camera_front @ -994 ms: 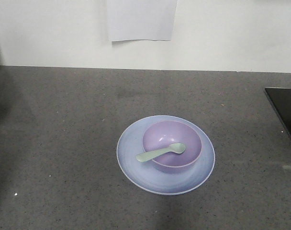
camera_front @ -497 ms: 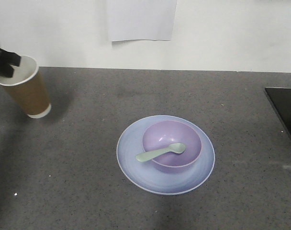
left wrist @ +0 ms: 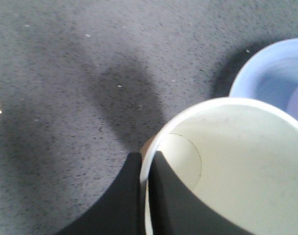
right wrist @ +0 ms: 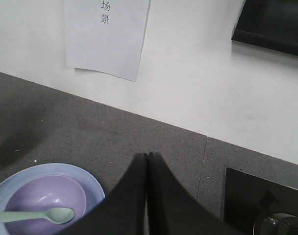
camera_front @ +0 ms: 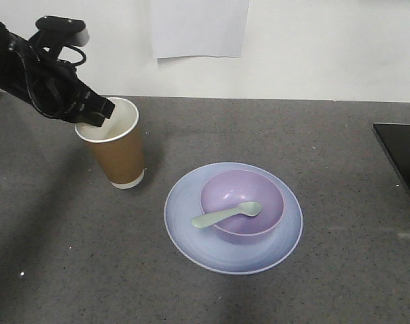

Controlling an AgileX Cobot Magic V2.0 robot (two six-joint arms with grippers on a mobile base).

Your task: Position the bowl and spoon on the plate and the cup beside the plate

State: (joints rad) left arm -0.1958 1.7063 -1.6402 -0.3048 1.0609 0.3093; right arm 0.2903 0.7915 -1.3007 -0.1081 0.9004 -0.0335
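Observation:
My left gripper (camera_front: 97, 113) is shut on the far-left rim of the brown paper cup (camera_front: 117, 152), one finger inside and one outside (left wrist: 145, 161). The cup stands upright, slightly tilted, just left of the pale blue plate (camera_front: 191, 229); whether its base touches the counter I cannot tell. On the plate sits the lavender bowl (camera_front: 242, 196), and the mint-green spoon (camera_front: 225, 214) lies in it with its handle over the left rim. In the right wrist view my right gripper (right wrist: 147, 155) is shut on nothing, above the counter right of the plate (right wrist: 92, 183).
The grey speckled counter ends at a white wall where a paper sheet (camera_front: 199, 27) hangs. A black hob (camera_front: 402, 152) lies at the counter's right edge, also in the right wrist view (right wrist: 257, 196).
My left arm has come in from the left with the cup and carried it rightwards to just beside the plate. Plate, bowl and spoon have not moved.

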